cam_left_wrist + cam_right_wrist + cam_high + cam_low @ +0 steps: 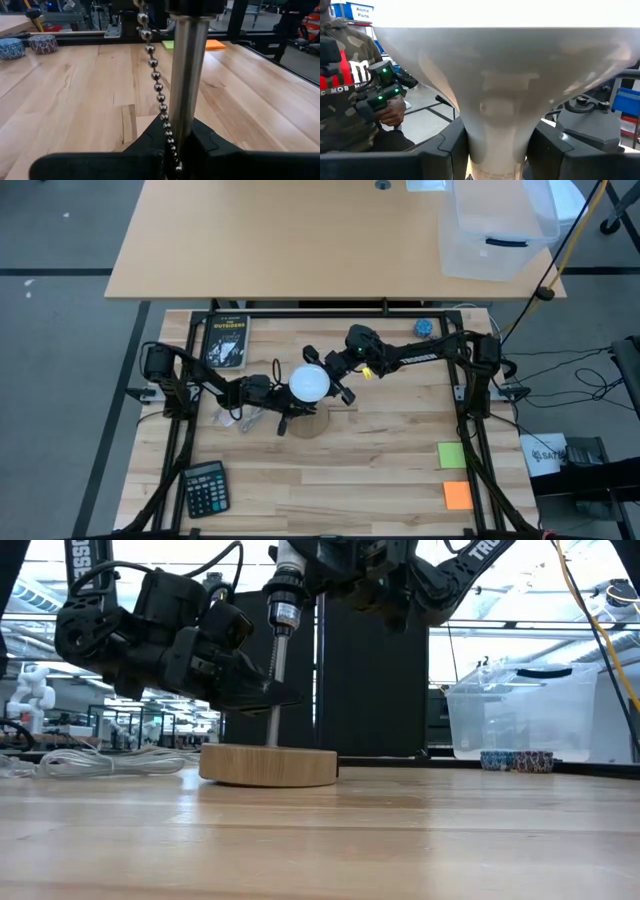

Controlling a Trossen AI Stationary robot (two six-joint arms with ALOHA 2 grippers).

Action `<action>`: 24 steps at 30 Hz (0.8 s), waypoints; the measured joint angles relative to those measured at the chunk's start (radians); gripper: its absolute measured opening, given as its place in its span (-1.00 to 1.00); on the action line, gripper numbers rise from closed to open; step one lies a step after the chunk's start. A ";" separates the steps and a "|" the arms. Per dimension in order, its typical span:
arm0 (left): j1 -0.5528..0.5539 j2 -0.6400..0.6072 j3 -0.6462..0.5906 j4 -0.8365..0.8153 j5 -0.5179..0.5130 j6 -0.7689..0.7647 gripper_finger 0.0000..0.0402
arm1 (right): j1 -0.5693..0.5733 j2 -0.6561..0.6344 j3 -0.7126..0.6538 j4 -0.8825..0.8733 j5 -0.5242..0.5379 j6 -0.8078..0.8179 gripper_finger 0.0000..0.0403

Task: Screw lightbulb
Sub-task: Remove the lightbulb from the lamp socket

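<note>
Right gripper (497,150) has its dark fingers clamped around the neck of the round frosted white lightbulb (310,382), holding it on top of the lamp's socket (284,602). Left gripper (175,160) is pinched nearly closed on the thin silver metal pole (186,75), steadying the lamp above its round tan wooden base (268,764). Looks to me like the bulb's seated but tightening may be unfinished; the threads are hidden.

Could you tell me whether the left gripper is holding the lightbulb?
No, the left gripper is shut on the lamp's metal rod, while the right gripper holds the lightbulb.
</note>
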 joint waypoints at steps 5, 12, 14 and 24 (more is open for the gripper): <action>-0.001 0.000 -0.001 -0.004 0.002 0.000 -0.84 | 0.012 0.000 0.029 -0.053 0.004 -0.010 -0.25; 0.000 0.000 -0.003 -0.008 -0.001 -0.003 -0.84 | 0.021 -0.002 0.036 -0.056 0.035 0.001 0.02; 0.000 0.000 -0.003 -0.009 -0.003 -0.007 -0.84 | 0.021 -0.004 0.036 -0.062 0.038 -0.004 0.12; 0.001 0.000 -0.003 -0.021 -0.010 -0.020 -0.84 | -0.010 -0.007 0.037 -0.103 0.028 -0.030 0.31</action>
